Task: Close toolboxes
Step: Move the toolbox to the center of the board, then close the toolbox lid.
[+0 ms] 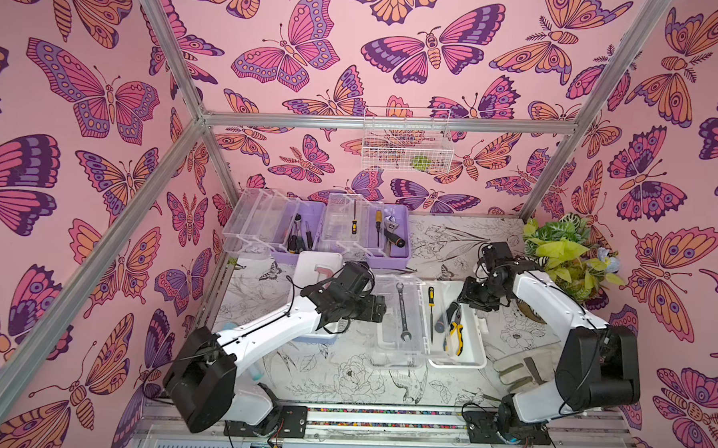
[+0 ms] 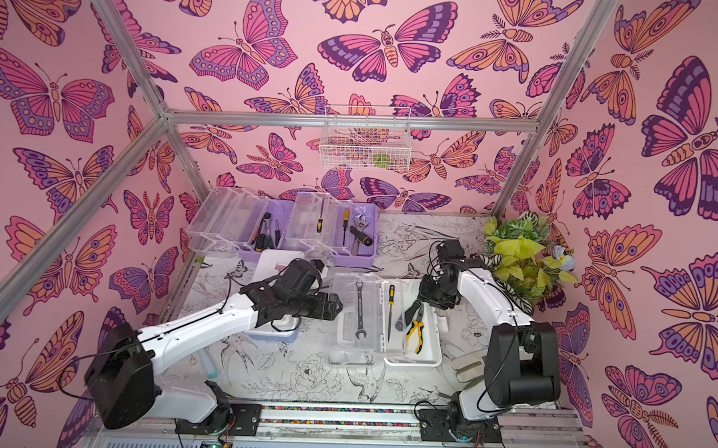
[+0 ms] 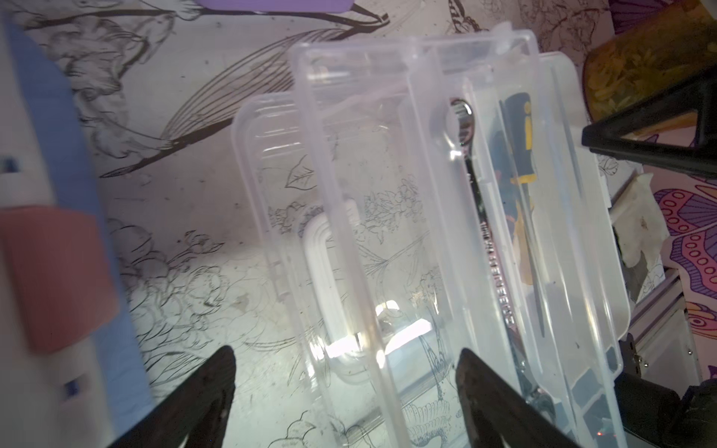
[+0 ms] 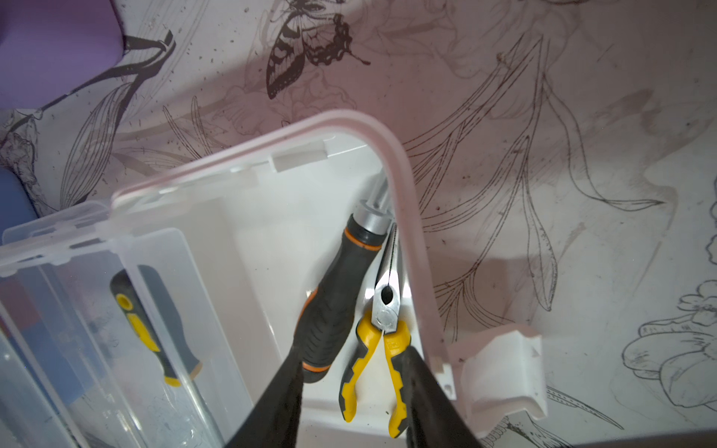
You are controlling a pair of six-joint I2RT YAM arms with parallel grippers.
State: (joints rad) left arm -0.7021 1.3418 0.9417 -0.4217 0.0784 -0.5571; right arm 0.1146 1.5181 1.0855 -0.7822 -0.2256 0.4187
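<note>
Left claw (image 3: 345, 351) spread wide astride clear lid (image 1: 410, 352); right claw (image 4: 353, 358) half spread above pliers (image 4: 384, 310).
Your white box (image 1: 459, 364) lies open; purple boxes (image 1: 401, 218) at 12 o'clock, open.

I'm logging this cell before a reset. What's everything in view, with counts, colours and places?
purple toolboxes: 2, purple, clear lids open, tools inside, table's back.
white toolbox: 1, white, centre.
clear lid: 1, open beside its white toolbox.
light blue toolbox: 1, white lid, pink handle, left of white toolbox.
wrench: 1, silver, on that clear lid.
screwdriver: 1, black-yellow, in white toolbox.
pliers: 1, yellow-handled, in white toolbox.
black-orange tool: 1, beside pliers.
wire basket: 1, white, back wall.
plant: 1, green, back right corner.
gloves: count unclear, pale, front right.
table: 1, floral print, underneath everything.
left gripper: 1, black, open over clear lid.
right gripper: 1, black, open above pliers.
</note>
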